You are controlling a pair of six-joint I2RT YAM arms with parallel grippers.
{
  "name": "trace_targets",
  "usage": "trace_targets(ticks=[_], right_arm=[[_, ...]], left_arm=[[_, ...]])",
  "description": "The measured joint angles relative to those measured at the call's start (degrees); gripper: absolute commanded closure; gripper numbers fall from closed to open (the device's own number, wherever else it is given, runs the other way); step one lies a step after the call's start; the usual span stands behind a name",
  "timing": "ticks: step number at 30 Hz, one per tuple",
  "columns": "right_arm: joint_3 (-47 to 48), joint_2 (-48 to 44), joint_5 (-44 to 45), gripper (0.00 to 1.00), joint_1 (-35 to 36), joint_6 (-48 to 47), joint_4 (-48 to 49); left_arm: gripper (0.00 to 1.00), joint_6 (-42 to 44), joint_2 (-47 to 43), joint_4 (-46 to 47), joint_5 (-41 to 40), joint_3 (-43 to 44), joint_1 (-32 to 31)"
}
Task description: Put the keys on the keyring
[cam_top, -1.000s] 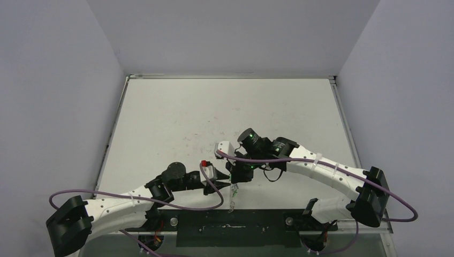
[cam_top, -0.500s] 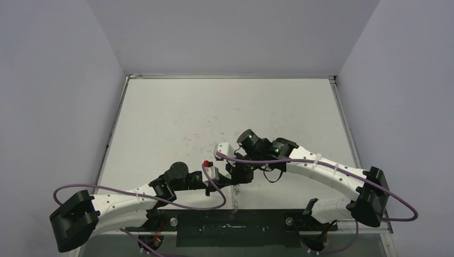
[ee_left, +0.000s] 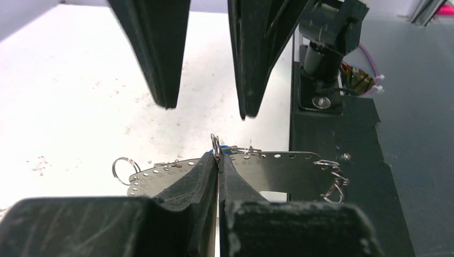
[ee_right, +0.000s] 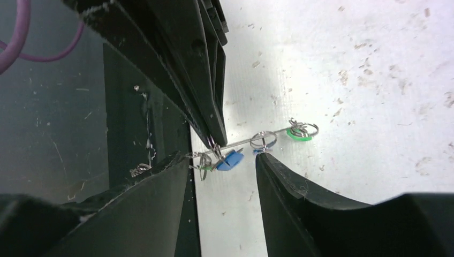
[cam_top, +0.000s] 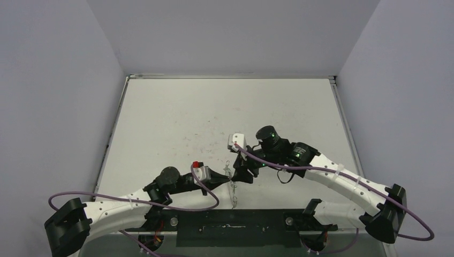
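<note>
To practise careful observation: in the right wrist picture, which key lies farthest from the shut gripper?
The green key at the far end of the keyring; the blue key and other green hang by the left gripper.

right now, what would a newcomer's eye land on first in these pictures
First, the two arms meeting at the near edge of the table: the left end effector is pinched shut on a small ring at the rim of the keyring, and the right end effector stands open right beside it. Next, the colour: a blue key at the pinch and a green key farther along.
</note>
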Motion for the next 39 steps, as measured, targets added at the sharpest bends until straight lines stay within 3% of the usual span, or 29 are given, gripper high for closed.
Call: trace_targets(ticks=[11,17,21,27,33,39], right_arm=[[-10.4,-10.7,-9.7,0.68,-3.4,0.1,13.6],[-12.2,-10.8,-13.0,0.71,-3.4,0.3,18.7],[-12.2,-9.5,-14.0,0.78,-3.4,0.4,20.7],[-12.9,-7.3,-14.4,0.79,-3.4,1.2,22.4],[-13.2,-7.0,-14.4,1.0,-3.4,1.1,22.5],[-13.2,-6.1,-14.8,1.0,-3.5,-0.2,22.0]], left_arm=[[1.0,-1.1,-5.4,7.9,-2.0,-3.8,0.0],[1.0,-1.5,-5.6,9.2,-1.2,-3.8,0.0],[1.0,-1.9,-5.4,9.8,-0.8,-3.8,0.0],[1.0,-2.0,-4.7,10.3,-0.4,-3.8,0.0],[1.0,-2.0,-4.6,10.3,-0.1,-3.8,0.0],[1.0,-2.4,-4.6,9.4,-0.1,-3.8,0.0]])
